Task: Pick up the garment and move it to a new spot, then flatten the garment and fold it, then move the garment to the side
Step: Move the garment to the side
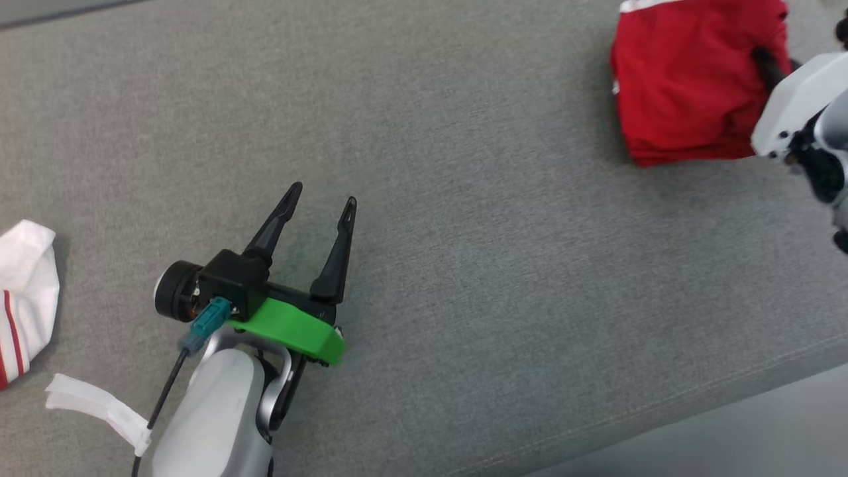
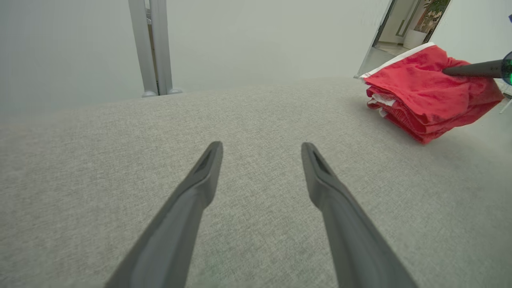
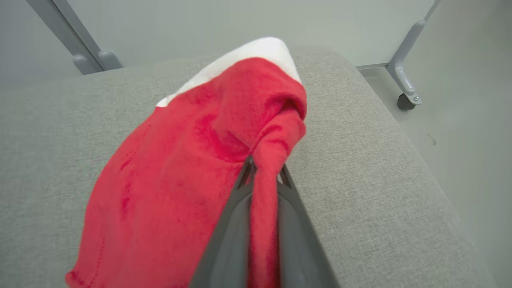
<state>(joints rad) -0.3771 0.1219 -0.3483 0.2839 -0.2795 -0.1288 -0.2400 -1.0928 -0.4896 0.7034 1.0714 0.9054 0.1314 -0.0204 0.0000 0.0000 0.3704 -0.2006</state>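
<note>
The garment [image 1: 689, 79] is a folded red piece with a white band, lying at the far right of the grey cushion; it also shows in the left wrist view [image 2: 428, 100]. My right gripper [image 3: 265, 173] is shut on a pinch of the garment's [image 3: 176, 180] red cloth, which bunches up between the fingers. In the head view the right gripper [image 1: 768, 66] reaches into the garment's right side from its white housing. My left gripper [image 1: 319, 199] stands open over bare cushion at the lower left, far from the garment, with nothing between its fingers [image 2: 200, 188].
A white cloth with red stripes [image 1: 23, 298] lies at the left edge, with a white strip [image 1: 99, 407] below it. The grey cushion [image 1: 497, 265] ends at a front edge at lower right. Grey frame legs [image 2: 154, 48] and a castor [image 3: 406, 100] stand on the floor beyond.
</note>
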